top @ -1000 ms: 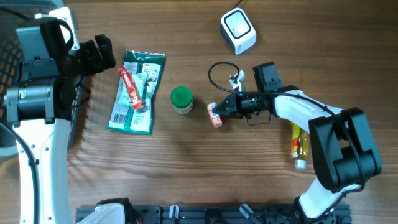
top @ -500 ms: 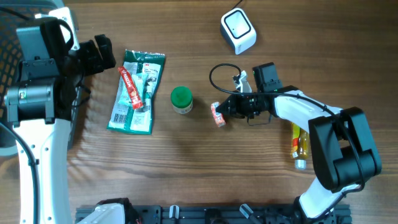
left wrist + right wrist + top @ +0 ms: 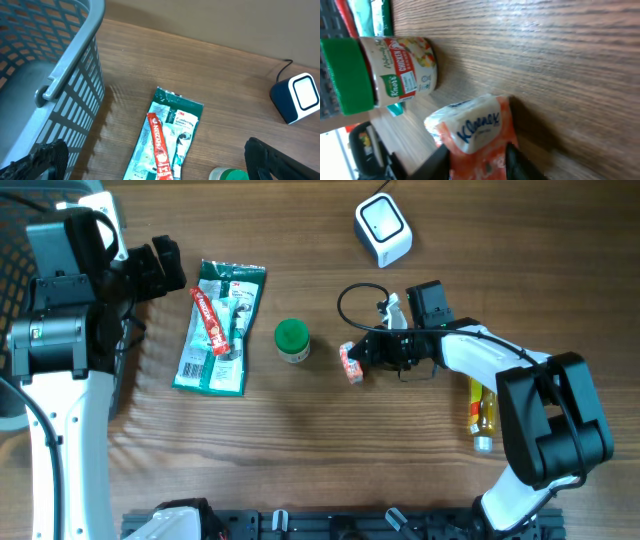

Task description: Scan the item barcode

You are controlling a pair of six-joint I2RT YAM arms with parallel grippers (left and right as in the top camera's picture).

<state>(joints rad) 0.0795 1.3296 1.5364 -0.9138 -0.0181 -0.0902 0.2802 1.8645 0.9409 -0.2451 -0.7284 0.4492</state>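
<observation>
A small orange and white Kleenex tissue pack (image 3: 350,363) (image 3: 475,125) lies on the wooden table. My right gripper (image 3: 368,352) (image 3: 477,162) reaches it from the right. One black finger (image 3: 440,157) stands against each side of the pack, and whether they still press on it does not show. The white barcode scanner (image 3: 383,230) (image 3: 300,95) stands at the back of the table, well beyond the pack. My left gripper (image 3: 165,265) (image 3: 160,167) hangs wide open at the far left, above the table with nothing between its fingers.
A green-lidded Knorr jar (image 3: 291,340) (image 3: 385,70) stands just left of the pack. Farther left, a red sachet (image 3: 207,320) lies on a green packet (image 3: 220,325). A yellow bottle (image 3: 482,415) lies at the right. A grey mesh basket (image 3: 50,75) is at the left edge.
The tissue pack has shifted slightly right and turned more upright in the overhead view, and the right gripper's fingers look a little wider apart. The left arm has not moved.
</observation>
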